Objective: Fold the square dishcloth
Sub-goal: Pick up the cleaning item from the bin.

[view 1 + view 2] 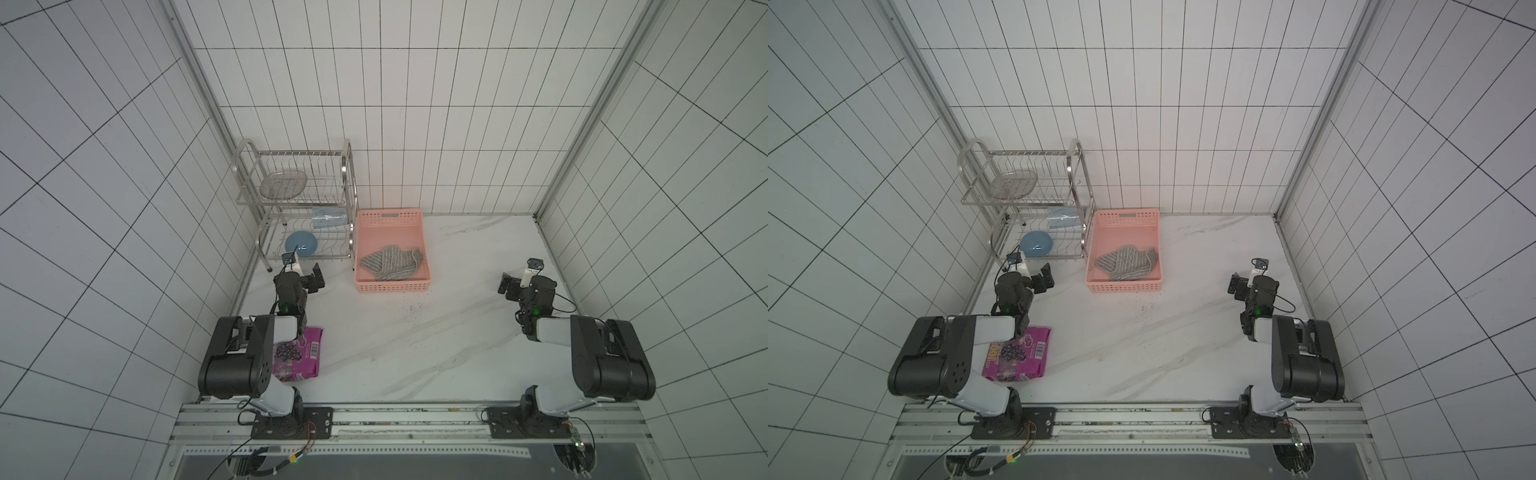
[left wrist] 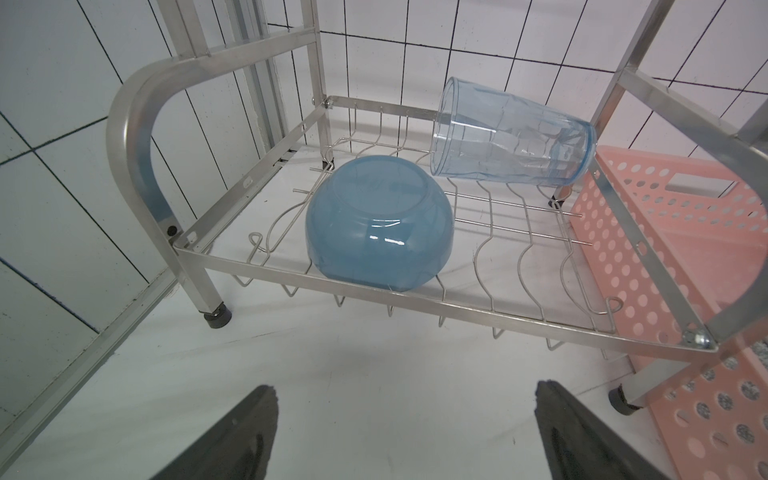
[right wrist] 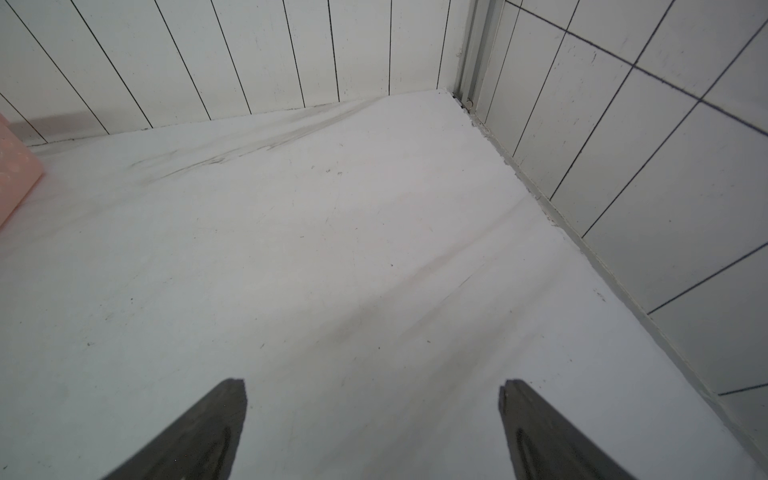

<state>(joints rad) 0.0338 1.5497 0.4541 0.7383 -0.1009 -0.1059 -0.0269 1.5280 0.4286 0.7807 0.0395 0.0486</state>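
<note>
Cool, even white light fills the tiled cell; source out of frame, no hard shadows. In both top views the wide-angle lens bows the wall (image 1: 104,166) grid lines twd the edges, and corners look stretched. The marble table (image 1: 457,332) is bright and flat-lit.

Left wrist view: sharp mid-frame, w/ white glare streaks on the blue bowl (image 2: 378,224) and soft shadow under the rack (image 2: 415,303). The left gripper (image 2: 407,388) fingers (image 2: 232,449) are dark and out of focus.

Right wrist view: the right gripper (image 3: 374,383) fingers (image 3: 199,436) are likewise blurred. The table is duller grey, w/ a faint pink cast nr the pink basket (image 3: 12,174).
</note>
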